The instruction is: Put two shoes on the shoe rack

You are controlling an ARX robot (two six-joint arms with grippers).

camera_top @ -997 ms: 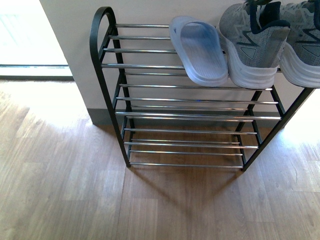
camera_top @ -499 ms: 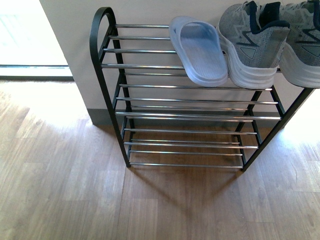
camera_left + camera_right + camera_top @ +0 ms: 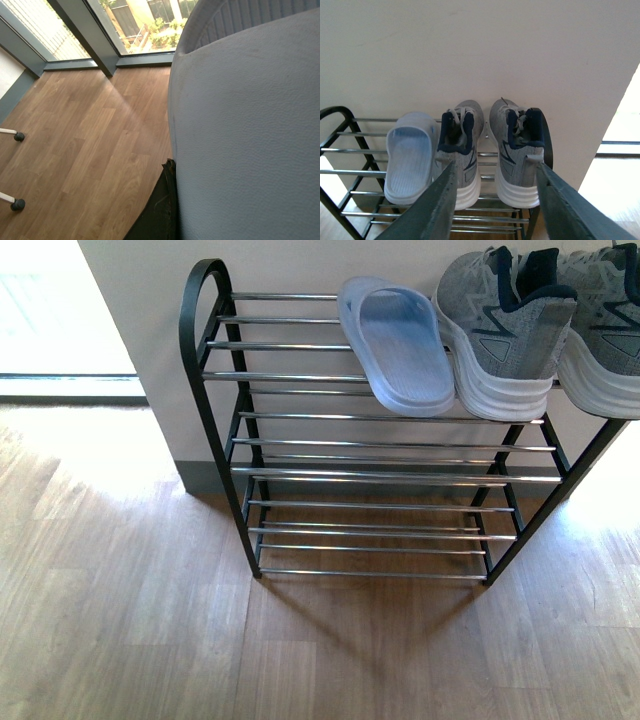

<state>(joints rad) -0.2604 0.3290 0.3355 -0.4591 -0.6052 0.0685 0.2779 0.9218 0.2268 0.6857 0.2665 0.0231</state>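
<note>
On the shoe rack (image 3: 240, 375)'s top shelf beside the slide (image 3: 400, 340), place the left-held slide (image 3: 250, 140) flat; right gripper (image 3: 495, 200) gapes.

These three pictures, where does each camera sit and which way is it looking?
Front view: on the robot's body, looking down at the shoe rack, slide and sneakers; no arm shows.
Left wrist view: on the left arm, a pale slide fills it, above the wood floor; gripper state unclear.
Right wrist view: on the right arm, facing the rack; open right gripper shows.
Front and right wrist views share rack, slide and sneakers.

Slide (image 3: 400, 348) + sneakers (image 3: 505, 330) atop rack (image 3: 215, 420)
</note>
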